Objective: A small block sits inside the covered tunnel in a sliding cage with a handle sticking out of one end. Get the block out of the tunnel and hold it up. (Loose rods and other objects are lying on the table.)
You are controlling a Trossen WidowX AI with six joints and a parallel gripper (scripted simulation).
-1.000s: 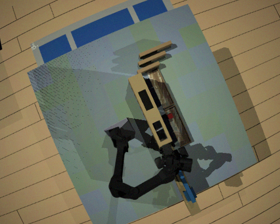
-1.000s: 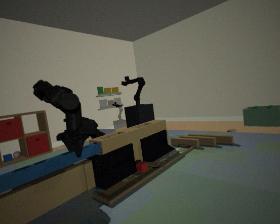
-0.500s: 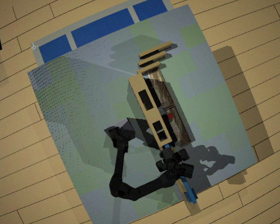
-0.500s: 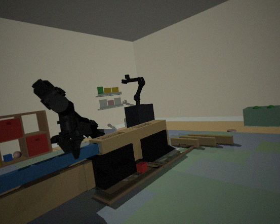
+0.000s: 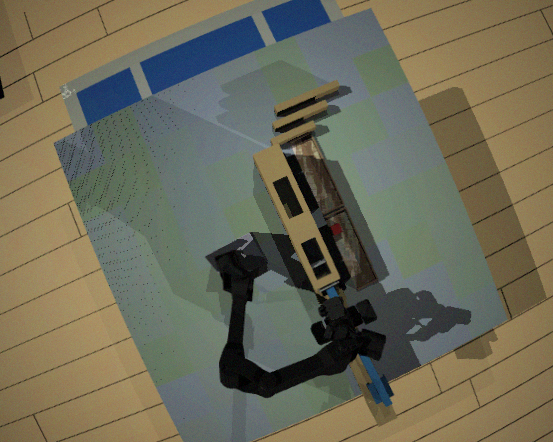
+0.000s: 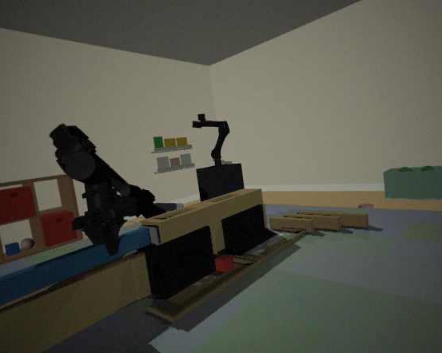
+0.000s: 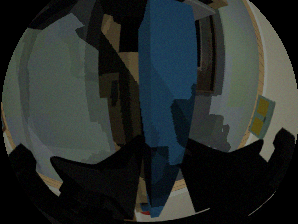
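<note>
"What is shown, left to right from above?"

"A tunnel (image 5: 302,227) (image 6: 209,213) in mid-counter (image 5: 422,200), then a red block (image 5: 336,229) (image 6: 224,263) on the tray (image 5: 322,175) (image 6: 193,289) at its right-edge side. Toward the bottom edge, the gripper (image 5: 341,325) (image 6: 113,249) (image 7: 157,137) is clamped on the blue handle (image 5: 374,375) (image 6: 65,259) (image 7: 167,60)."

"How is the step best done?"

"The block appears already outside, so any slide is best kept slow, level and straight, without twisting; the handle can then be let go and the block approached."

"And the directions?"

"The handle's long axis runs from the tunnel past the bottom edge, toward the bottom-right corner's side. The block looks cubic; no long axis can be told."
</note>
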